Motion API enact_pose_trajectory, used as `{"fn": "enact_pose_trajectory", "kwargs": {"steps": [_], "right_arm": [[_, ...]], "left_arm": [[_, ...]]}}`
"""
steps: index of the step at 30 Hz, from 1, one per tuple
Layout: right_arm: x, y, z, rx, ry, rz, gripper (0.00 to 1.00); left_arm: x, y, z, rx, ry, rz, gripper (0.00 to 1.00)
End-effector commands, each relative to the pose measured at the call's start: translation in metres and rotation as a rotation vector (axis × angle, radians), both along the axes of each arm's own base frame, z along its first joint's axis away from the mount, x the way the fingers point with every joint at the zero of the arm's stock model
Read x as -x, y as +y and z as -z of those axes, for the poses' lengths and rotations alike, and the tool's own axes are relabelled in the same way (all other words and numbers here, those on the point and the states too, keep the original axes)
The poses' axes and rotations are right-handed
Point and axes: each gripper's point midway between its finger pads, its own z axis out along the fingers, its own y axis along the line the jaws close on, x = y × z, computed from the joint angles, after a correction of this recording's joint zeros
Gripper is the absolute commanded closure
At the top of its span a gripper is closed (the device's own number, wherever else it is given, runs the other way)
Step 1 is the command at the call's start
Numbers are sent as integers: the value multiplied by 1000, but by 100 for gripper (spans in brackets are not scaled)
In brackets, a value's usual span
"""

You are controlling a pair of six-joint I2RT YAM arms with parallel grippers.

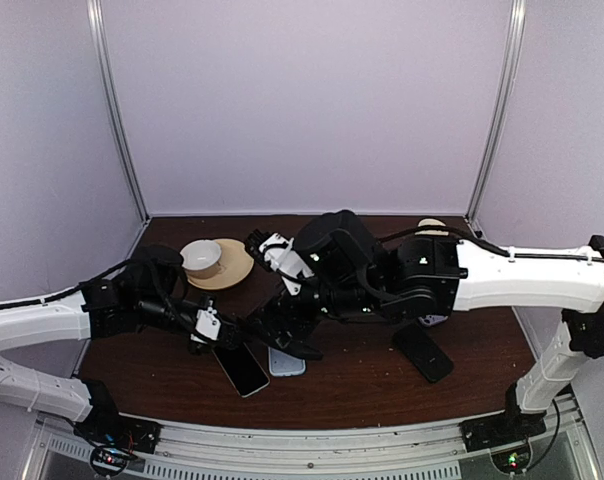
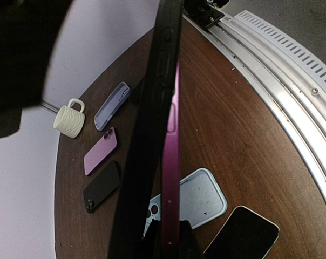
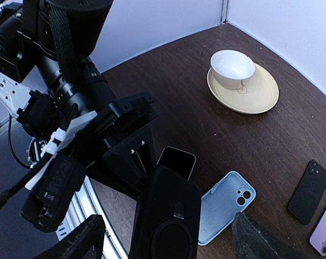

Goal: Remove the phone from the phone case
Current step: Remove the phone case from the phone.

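Observation:
My left gripper (image 2: 171, 237) is shut on the lower end of a magenta phone (image 2: 174, 151), held on edge above the table. A black phone case (image 2: 147, 129) lies against the phone's left side, and the magenta edge shows bare beside it. In the right wrist view the case's back (image 3: 165, 216), with a round ring, faces the camera. My right gripper (image 3: 165, 229) is open, its two fingers wide on either side of the case and not touching it. In the top view both grippers meet near the table's front middle (image 1: 252, 330).
On the table below lie a light blue empty case (image 3: 223, 205) and a face-up phone (image 3: 176, 162). A white cup on a yellow saucer (image 3: 260, 94) stands at the back. A black phone (image 1: 423, 352), a pink phone (image 2: 100, 151), a lavender case (image 2: 111, 106) and a white mug (image 2: 69, 117) lie to the right.

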Motion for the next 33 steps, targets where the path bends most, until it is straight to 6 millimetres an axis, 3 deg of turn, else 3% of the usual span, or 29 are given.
{"fn": "enact_pose_trajectory", "kwargs": {"steps": [1, 8, 13, 19, 33], "right_arm": [[3, 3, 24, 111, 29, -11, 17], [-7, 19, 49, 177, 40, -28, 27], [-19, 20, 56, 188, 40, -9, 35], [-30, 11, 68, 255, 17, 25, 49], [-23, -2, 78, 287, 45, 12, 76]], "left_arm": [[2, -12, -34, 94, -64, 52, 100], [5, -13, -32, 88, -70, 68, 100], [6, -13, -31, 85, -74, 72, 100], [6, -12, -31, 82, -81, 69, 100], [-5, -10, -30, 68, -123, 18, 100]]}}
